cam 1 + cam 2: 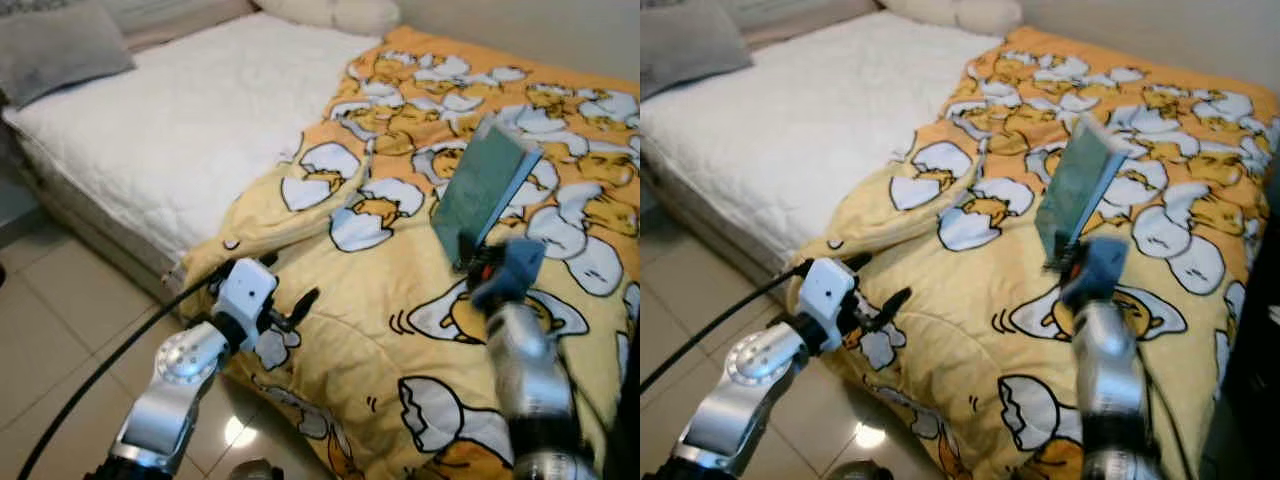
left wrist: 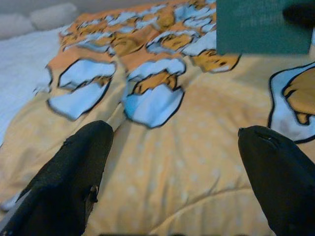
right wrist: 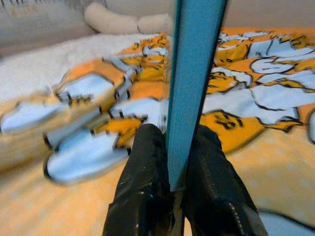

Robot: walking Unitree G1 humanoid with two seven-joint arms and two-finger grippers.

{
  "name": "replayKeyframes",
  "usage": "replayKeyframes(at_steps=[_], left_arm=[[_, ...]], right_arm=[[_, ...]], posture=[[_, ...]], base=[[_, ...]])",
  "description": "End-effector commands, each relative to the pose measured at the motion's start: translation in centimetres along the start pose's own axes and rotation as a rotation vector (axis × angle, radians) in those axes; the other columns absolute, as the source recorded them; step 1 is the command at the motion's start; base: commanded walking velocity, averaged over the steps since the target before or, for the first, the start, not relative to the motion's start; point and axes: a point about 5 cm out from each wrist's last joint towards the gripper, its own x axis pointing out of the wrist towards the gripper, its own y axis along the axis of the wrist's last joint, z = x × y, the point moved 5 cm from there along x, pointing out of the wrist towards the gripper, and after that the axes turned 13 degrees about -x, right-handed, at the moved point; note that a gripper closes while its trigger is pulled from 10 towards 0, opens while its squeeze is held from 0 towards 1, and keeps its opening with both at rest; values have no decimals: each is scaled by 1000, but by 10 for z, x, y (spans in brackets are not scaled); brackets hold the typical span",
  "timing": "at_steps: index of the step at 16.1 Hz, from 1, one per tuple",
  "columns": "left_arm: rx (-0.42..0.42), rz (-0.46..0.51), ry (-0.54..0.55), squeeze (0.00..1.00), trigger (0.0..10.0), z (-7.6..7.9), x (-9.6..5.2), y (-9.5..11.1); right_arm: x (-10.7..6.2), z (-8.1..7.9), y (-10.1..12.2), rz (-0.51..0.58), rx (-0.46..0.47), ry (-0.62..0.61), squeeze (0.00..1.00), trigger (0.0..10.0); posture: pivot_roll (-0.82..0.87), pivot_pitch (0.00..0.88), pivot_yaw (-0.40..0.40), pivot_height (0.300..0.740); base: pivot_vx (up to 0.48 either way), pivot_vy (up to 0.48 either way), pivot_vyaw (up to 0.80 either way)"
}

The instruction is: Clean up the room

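A thin teal hardcover book is clamped upright by the right gripper above the yellow cartoon-print duvet; the left gripper is held spread and unladen.

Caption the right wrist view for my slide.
Right gripper fingers clamp a teal book edge-on above the yellow cartoon blanket.

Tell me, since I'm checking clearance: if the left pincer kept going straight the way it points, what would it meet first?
Most likely the yellow blanket: the open left pincer aims at its surface. The teal book in the right pincer lies farther on, though depth is unclear.
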Motion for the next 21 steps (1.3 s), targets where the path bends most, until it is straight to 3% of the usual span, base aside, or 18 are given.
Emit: replayKeyframes(at_steps=[1,2,3,5,8,10,12,13,16,21], left_arm=[[-16,-12,1,424,10000,-1,-1,-5],[-30,-20,-1,424,10000,-1,-1,-8],[-54,-31,31,416,10000,-5,-5,-13],[-65,-35,92,412,10000,-14,-9,-17],[-85,-11,169,408,10000,-31,-12,-15],[-130,-8,206,392,10000,-39,-6,-15],[-117,4,308,369,10000,-55,-13,-10],[-106,19,315,259,10000,-57,-16,-6],[-65,18,362,251,10000,-71,-19,-2],[-62,26,394,263,10000,-75,-12,4]], right_arm=[[-1,-3,12,19,-77,-11,0,10000],[-6,-3,4,-24,-104,-34,0,10000],[-20,-1,-12,-103,-53,-99,0,10000],[-30,-7,-19,-155,-33,-119,0,10000],[-24,-21,-3,-129,-46,-86,0,10000],[-17,-20,1,-120,-36,-101,0,10000],[-14,-15,0,-145,-14,-159,0,10000],[-12,-22,-1,-159,6,-125,0,10000],[-11,-48,-8,-201,34,-4,0,10000],[-4,-38,-5,-209,20,-31,0,10000]], posture=[[19,0,41,740],[15,0,43,740],[10,0,48,740],[20,0,39,740],[3,0,50,740],[24,0,47,740],[57,0,30,740],[80,0,22,740],[97,0,33,740],[85,0,29,740]], base=[[0,0,0],[0,0,0],[0,0,-800],[0,0,-800],[0,0,-800],[0,0,-800],[0,0,-800],[0,0,-800],[0,0,-800],[0,270,0]])
